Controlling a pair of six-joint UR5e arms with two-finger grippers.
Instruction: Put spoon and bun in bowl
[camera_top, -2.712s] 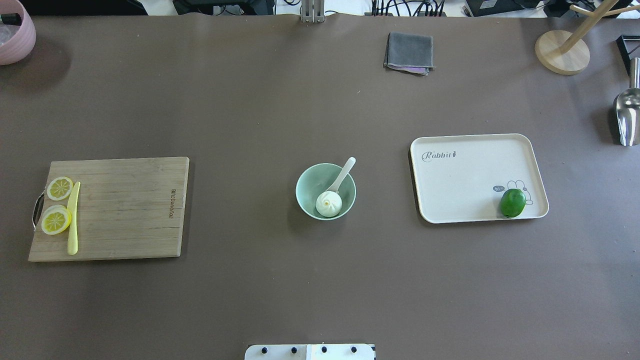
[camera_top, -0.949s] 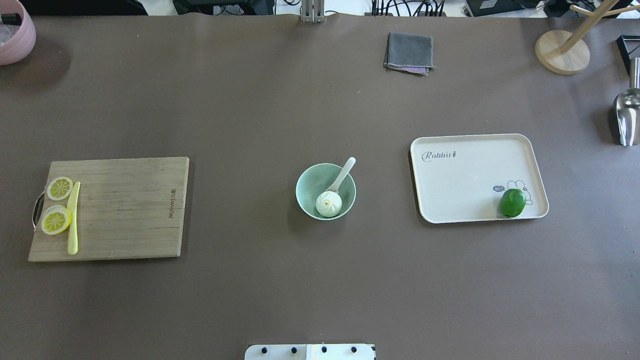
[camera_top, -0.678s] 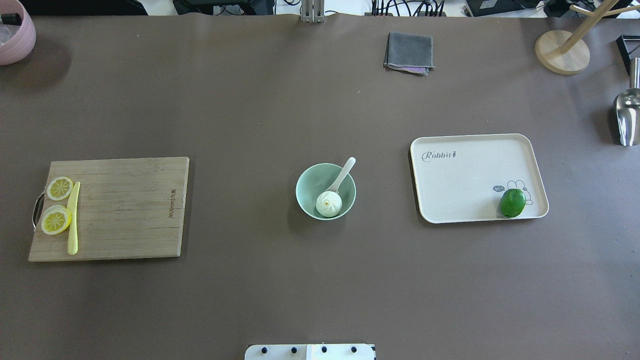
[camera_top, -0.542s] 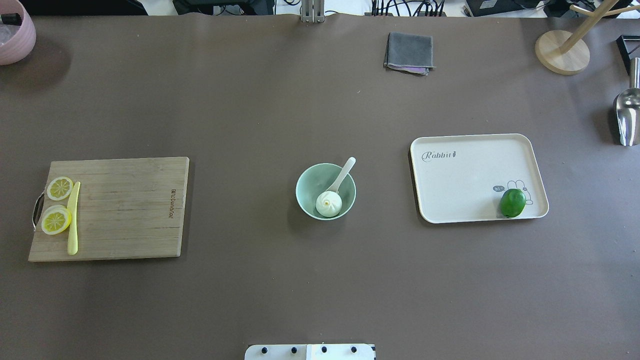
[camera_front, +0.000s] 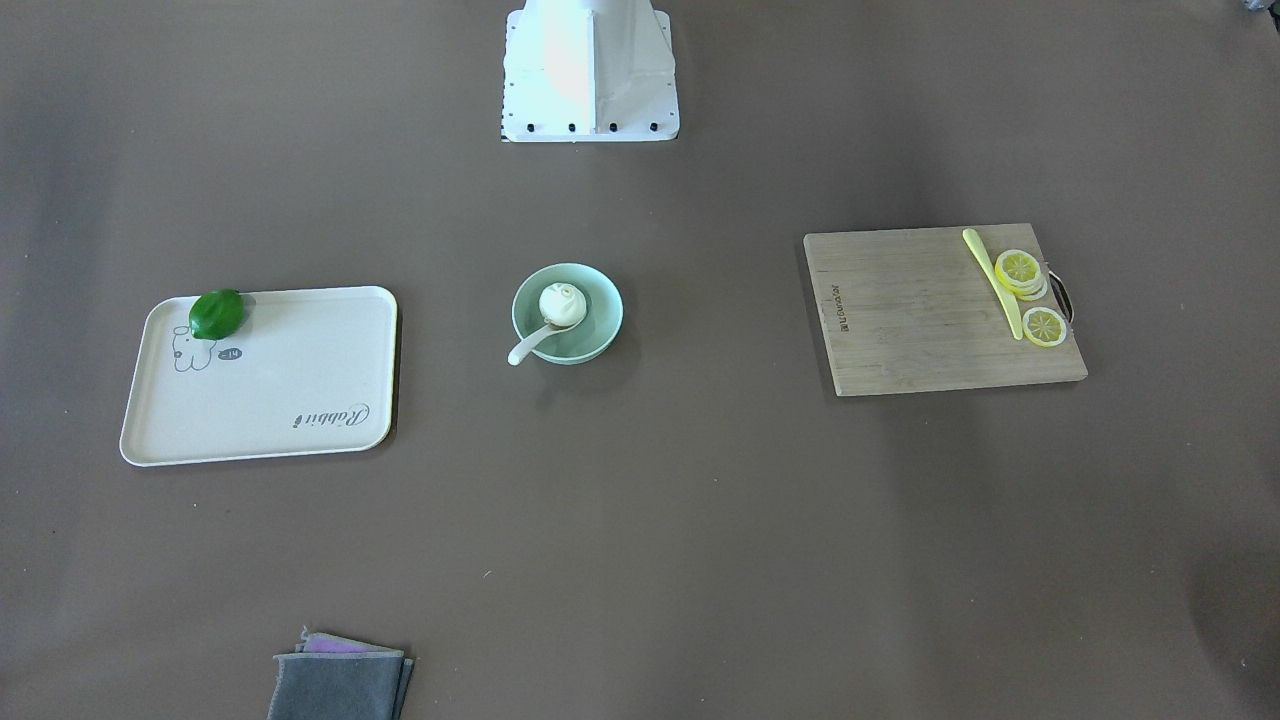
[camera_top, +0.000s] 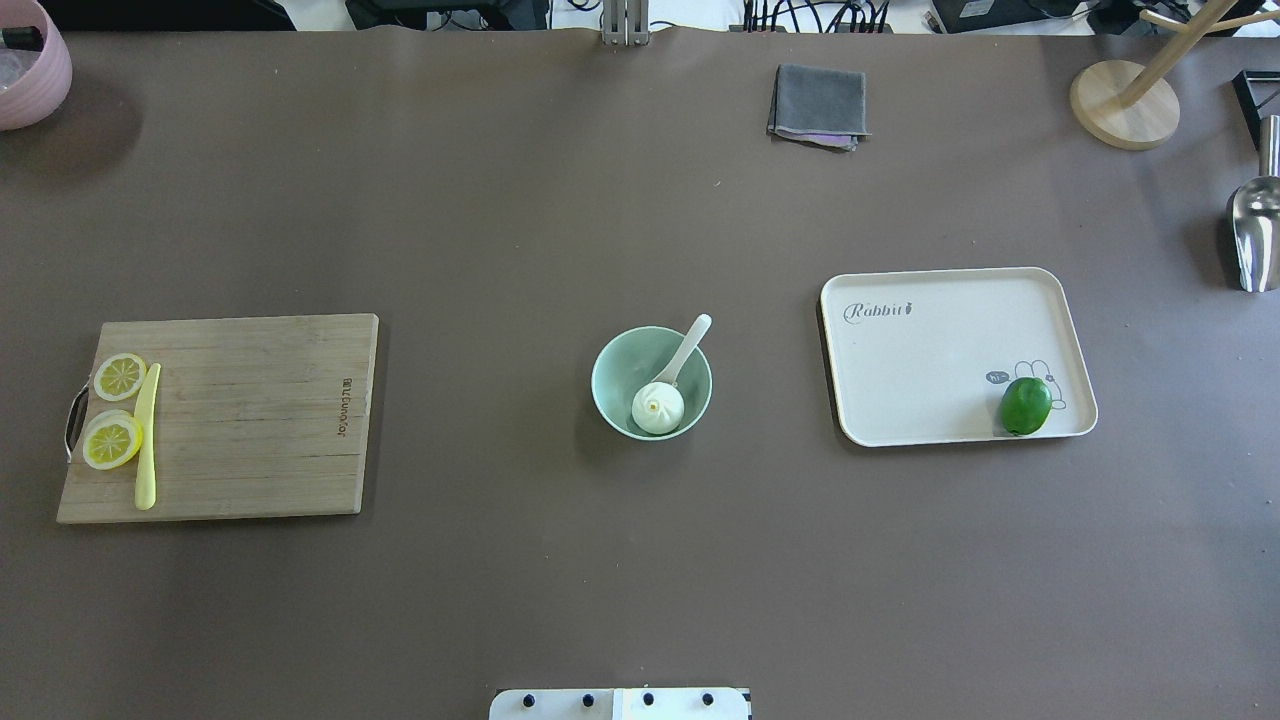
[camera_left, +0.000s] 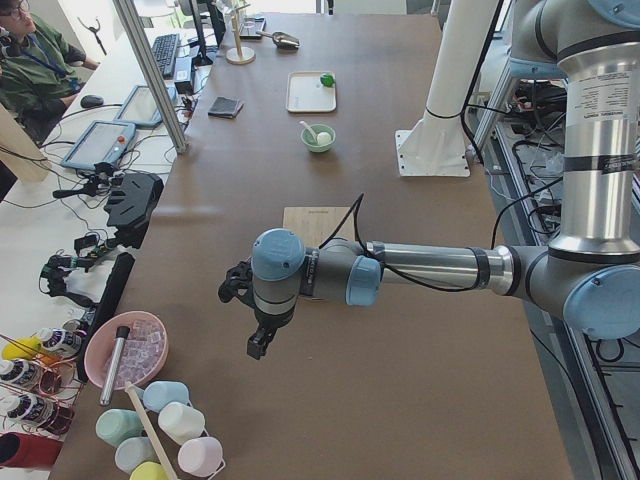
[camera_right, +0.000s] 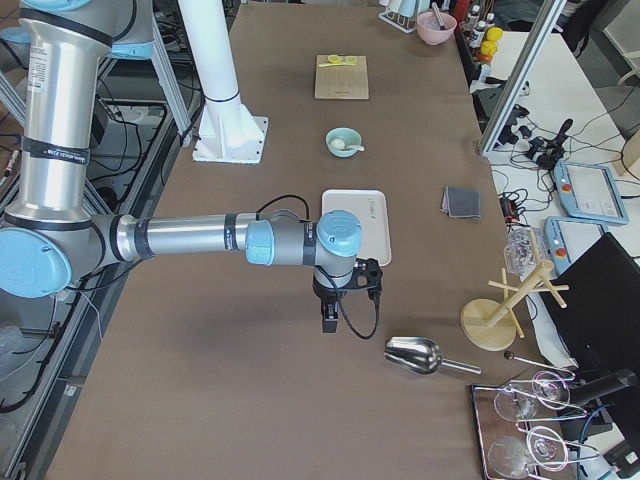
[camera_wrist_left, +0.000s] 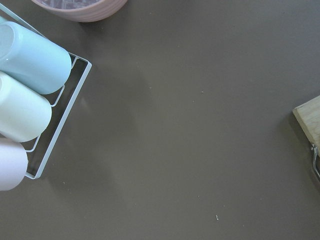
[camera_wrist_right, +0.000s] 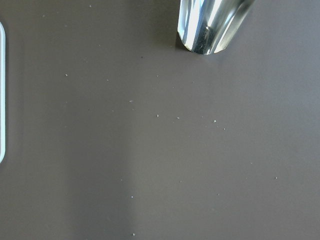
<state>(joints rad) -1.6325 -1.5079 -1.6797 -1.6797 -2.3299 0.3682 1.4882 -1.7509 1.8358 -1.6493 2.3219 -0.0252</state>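
The mint-green bowl (camera_top: 618, 372) stands at the table's middle. The white bun (camera_top: 657, 408) lies inside it at the near side. The cream spoon (camera_top: 692, 345) has its scoop in the bowl and its handle leaning over the far right rim. The front view shows the bowl (camera_front: 600, 312), bun (camera_front: 562, 302) and spoon (camera_front: 525, 347) the same way. My left gripper (camera_left: 258, 345) hangs off the table's left end, far from the bowl; it shows only in the left side view, so I cannot tell its state. My right gripper (camera_right: 327, 322) hangs past the tray, likewise unreadable.
A wooden cutting board (camera_top: 250, 420) with lemon slices (camera_top: 112, 440) and a yellow knife (camera_top: 147, 440) lies left. A cream tray (camera_top: 930, 360) with a lime (camera_top: 1025, 405) lies right. A grey cloth (camera_top: 818, 103), metal scoop (camera_top: 1255, 230), wooden stand (camera_top: 1122, 105) and pink bowl (camera_top: 30, 70) sit at the edges.
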